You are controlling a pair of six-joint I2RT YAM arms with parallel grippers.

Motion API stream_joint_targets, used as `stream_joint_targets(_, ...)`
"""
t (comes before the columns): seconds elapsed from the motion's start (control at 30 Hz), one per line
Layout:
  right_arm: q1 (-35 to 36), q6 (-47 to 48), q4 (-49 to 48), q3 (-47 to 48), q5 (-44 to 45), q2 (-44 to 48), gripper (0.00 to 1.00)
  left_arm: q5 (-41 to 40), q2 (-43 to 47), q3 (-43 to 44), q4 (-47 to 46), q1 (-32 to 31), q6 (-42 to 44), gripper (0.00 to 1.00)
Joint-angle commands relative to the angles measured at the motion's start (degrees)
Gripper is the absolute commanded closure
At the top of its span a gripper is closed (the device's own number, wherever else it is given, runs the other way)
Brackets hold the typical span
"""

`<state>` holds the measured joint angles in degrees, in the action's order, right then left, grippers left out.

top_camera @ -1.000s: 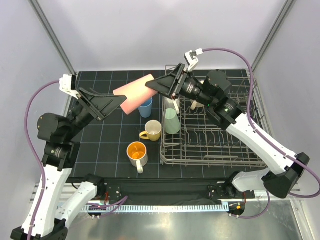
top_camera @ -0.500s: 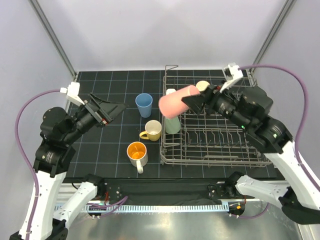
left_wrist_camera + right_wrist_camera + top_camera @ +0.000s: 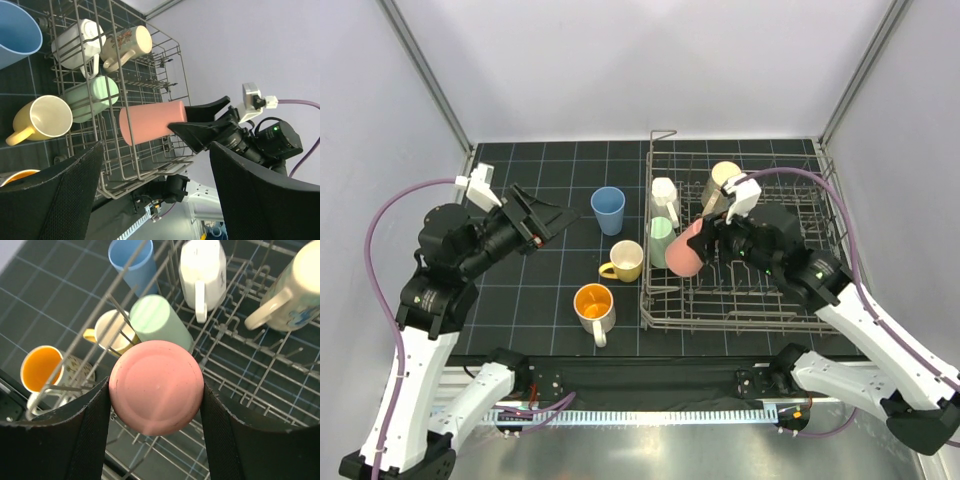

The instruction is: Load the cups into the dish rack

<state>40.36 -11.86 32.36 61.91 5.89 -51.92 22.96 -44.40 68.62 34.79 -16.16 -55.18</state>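
My right gripper (image 3: pixel 698 240) is shut on the pink cup (image 3: pixel 682 250), holding it base-up and tilted over the dish rack (image 3: pixel 750 318), beside the pale green cup (image 3: pixel 661 236). In the right wrist view the pink cup (image 3: pixel 156 387) sits between my fingers, above the rack wires. A white mug (image 3: pixel 665 195) and a cream mug (image 3: pixel 723 178) lie in the rack. The blue cup (image 3: pixel 608 210), the yellow mug (image 3: pixel 623 260) and the orange-inside mug (image 3: pixel 594 305) stand on the mat. My left gripper (image 3: pixel 546 214) is open and empty, left of the blue cup.
The black gridded mat (image 3: pixel 520 300) covers the table left of the rack. Upright tines (image 3: pixel 760 270) fill the rack's middle and right. Grey walls close in the back and both sides.
The pink cup passed from between both grippers to the right one alone. The right arm swung it right and lowered it into the rack's front left. The left gripper moved down.
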Motion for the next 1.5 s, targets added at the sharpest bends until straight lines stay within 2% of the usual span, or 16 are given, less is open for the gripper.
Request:
stream_joint_targets(0.0, 0.0, 1.2, -4.3, -0.6, -1.0, -0.6, 0.96, 0.8, 0.0, -0.4, 0.3, 0.0, -0.4, 0.16)
stream_joint_targets(0.4, 4.5, 2.7, -9.3, -7.2, -7.4, -3.3, 0.96, -0.1, 1.4, -1.6, 2.7, 0.0, -1.1, 0.17)
stream_joint_targets(0.87, 8.7, 6.4, -15.0, -12.3, -1.9, -5.5, 0.96, 0.3, 0.4, -1.5, 3.5, 0.0, -1.0, 0.18)
stream_joint_targets(1.47, 9.4, 8.8, -13.7, -12.1, 0.8, -9.2, 0.96, 0.8, 0.2, -1.9, 3.9, 0.0, -0.9, 0.18)
